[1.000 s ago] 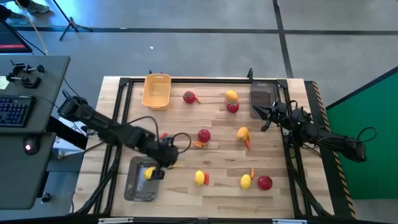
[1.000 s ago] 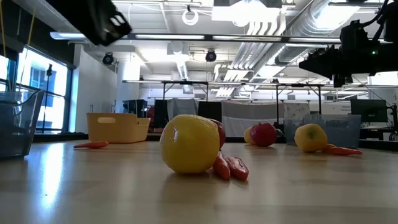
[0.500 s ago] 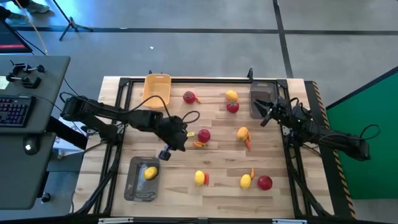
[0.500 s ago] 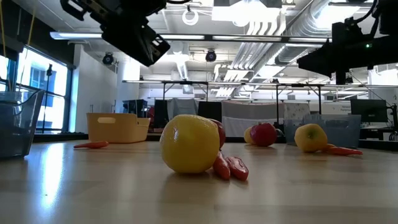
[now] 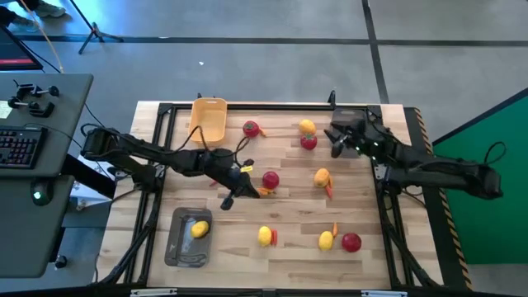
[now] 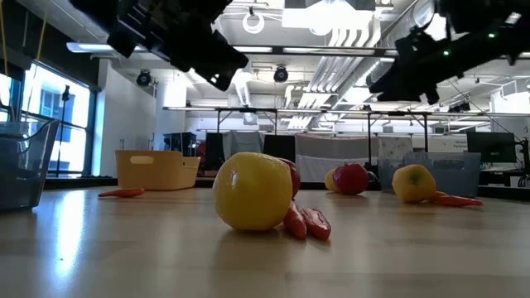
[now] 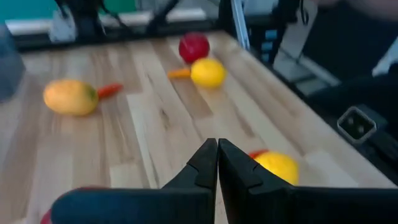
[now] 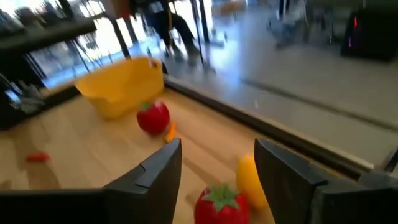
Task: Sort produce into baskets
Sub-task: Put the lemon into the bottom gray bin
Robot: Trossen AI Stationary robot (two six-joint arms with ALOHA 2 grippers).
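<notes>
One lemon binned in grey tray, 7 o'clock. Left gripper fingers together, empty; part before descending on red fruit, 8 o'clock of it. Right gripper half open.

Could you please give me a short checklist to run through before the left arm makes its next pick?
1. Left gripper empty: ok, its fingers are shut together with nothing between them in the left wrist view.
2. Left gripper opened for a grasp: not ok, fingers shut.
3. Nearest target reachable: ok, the red fruit and the carrot piece lie just beside it.
4. Lemon settled in the grey tray: ok.
5. Right gripper clear of the left arm's area: ok, open near the far right tray.
6. Yellow basket unobstructed: ok.
</notes>
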